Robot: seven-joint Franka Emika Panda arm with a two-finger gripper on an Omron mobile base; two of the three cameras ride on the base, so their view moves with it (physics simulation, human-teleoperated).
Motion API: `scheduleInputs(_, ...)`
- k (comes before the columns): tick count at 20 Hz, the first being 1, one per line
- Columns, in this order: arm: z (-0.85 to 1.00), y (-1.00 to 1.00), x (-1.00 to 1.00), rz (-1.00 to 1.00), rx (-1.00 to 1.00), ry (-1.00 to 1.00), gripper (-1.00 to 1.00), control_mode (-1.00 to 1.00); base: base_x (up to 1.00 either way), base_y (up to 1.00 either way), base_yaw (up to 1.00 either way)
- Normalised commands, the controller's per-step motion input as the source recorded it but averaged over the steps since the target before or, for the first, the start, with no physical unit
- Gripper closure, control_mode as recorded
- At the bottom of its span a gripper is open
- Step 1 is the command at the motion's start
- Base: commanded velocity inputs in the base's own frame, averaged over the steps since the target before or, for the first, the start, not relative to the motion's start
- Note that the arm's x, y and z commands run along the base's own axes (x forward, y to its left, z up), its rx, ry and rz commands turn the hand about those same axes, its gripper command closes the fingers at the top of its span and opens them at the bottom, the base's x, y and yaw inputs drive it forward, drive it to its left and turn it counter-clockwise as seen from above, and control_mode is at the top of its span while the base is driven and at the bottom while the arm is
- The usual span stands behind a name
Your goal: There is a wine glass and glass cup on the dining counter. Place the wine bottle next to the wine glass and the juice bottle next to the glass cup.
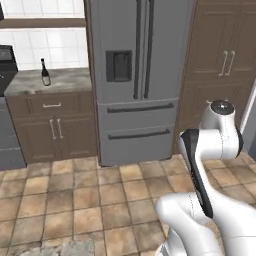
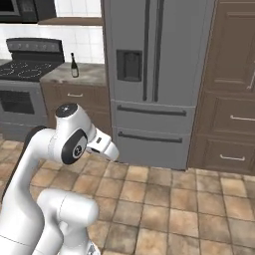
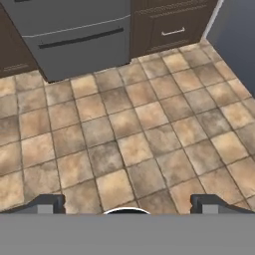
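The wine bottle [image 1: 45,72], tall, dark and pale-labelled, stands on a marbled kitchen cabinet counter [image 1: 65,80] left of the fridge; in the right base view the wine bottle [image 2: 74,65] is near the stove. My gripper [image 3: 128,205] is open, its two dark fingertips [image 3: 47,204] wide apart over bare floor tiles, holding nothing. It is far from the bottle, with my arm folded close to the base. The wine glass, glass cup, juice bottle and all but a corner of the dining counter are out of view.
A grey steel fridge [image 1: 137,75] fills the middle ahead. Tall brown cabinets [image 1: 225,65] stand to its right, and a black stove [image 2: 25,74] is beyond the bottle's counter. Tan tiled floor [image 1: 100,195] lies between my base and the cabinets.
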Motion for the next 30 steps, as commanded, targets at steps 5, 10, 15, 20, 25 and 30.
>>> scheduleInputs(5,0.00,0.00,0.00,0.00,0.00,0.00,-1.00,1.00,0.73,0.00,0.37)
scheduleInputs(10,0.00,0.00,0.00,0.00,0.00,0.00,-1.00,1.00,0.70,0.00,0.43)
scheduleInputs(15,0.00,0.00,0.00,0.00,0.00,0.00,-1.00,1.00,0.63,0.00,0.54)
scheduleInputs(20,0.00,0.00,0.00,0.00,0.00,0.00,-1.00,1.00,0.76,0.02,0.40)
scheduleInputs(25,0.00,0.00,0.00,0.00,0.00,0.00,-1.00,1.00,0.78,0.10,0.27)
scheduleInputs(30,0.00,0.00,0.00,0.00,0.00,0.00,-1.00,1.00,0.66,0.29,-0.34)
